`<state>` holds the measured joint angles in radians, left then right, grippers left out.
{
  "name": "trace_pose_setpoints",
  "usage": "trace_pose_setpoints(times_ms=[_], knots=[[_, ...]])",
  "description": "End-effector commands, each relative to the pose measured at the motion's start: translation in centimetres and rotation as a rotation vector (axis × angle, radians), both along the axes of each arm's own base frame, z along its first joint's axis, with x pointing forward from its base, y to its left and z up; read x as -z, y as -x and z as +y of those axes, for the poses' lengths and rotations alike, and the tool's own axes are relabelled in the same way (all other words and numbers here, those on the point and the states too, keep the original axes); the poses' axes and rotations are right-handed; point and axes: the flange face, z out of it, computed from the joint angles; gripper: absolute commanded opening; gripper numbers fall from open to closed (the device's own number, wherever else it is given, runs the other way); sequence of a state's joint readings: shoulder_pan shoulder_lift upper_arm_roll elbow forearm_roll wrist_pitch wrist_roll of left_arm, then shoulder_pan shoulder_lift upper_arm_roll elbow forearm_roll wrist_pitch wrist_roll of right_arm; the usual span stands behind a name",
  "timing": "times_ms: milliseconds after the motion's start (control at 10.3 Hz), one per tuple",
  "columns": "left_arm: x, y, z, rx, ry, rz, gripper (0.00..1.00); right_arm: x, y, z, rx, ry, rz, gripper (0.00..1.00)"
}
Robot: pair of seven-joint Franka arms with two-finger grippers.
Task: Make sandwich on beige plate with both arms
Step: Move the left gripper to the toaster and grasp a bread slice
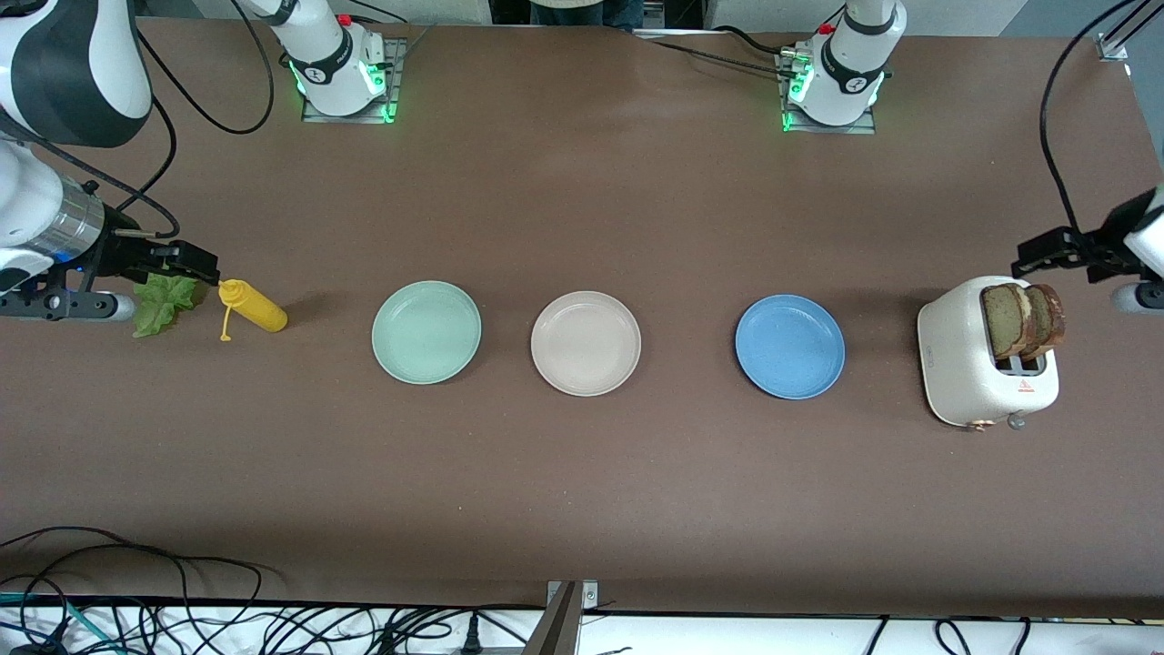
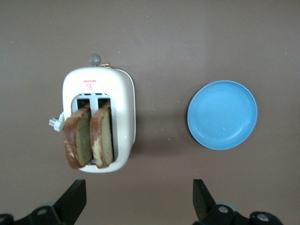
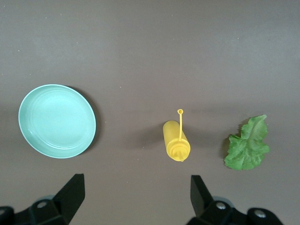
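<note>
The beige plate [image 1: 586, 343] is seen bare at mid-bench, between a green plate [image 1: 426, 331] and a blue plate [image 1: 789, 346]. Two bread slices [image 1: 1022, 319] are stood in the toaster [image 1: 982, 368]. The left claw [image 1: 1046, 253] is held spread above the toaster, the right claw [image 1: 186, 264] spread over the lettuce [image 1: 164, 303].

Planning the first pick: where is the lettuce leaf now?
The lettuce leaf lies flat on the table at the right arm's end, beside the yellow squeeze bottle, under the right gripper.

Beige plate [image 1: 586, 343], mint plate [image 1: 426, 331], blue plate [image 1: 789, 346], yellow bottle [image 1: 254, 306], green lettuce [image 1: 164, 302].
</note>
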<state>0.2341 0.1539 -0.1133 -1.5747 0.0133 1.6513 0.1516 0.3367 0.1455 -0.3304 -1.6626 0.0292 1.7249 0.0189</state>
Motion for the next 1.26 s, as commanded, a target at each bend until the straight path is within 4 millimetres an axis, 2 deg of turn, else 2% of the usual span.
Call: trace_pose_setpoints(times_ms=[0, 194, 582, 969, 1163], knots=[[2.5, -1.1, 2.6, 0.001, 0.012, -0.003, 0.96, -0.5, 0.0, 0.0, 0.01, 0.0, 0.005, 1.0], [5.1, -1.3, 2.9, -0.005, 0.012, -0.006, 0.97, -0.5, 0.0, 0.0, 0.01, 0.0, 0.005, 1.0], [10.4, 0.0, 3.9, -0.025, 0.013, 0.0, 1.0, -0.5, -0.1, 0.0, 0.01, 0.0, 0.004, 1.0], [14.2, 1.6, 5.1, -0.049, 0.001, -0.046, 1.0, -0.5, -0.1, -0.1, 0.01, 0.0, 0.004, 1.0], [16.0, 2.3, 4.9, -0.051, -0.002, -0.065, 1.0, -0.6, -0.1, -0.1, 0.012, 0.0, 0.002, 1.0]])
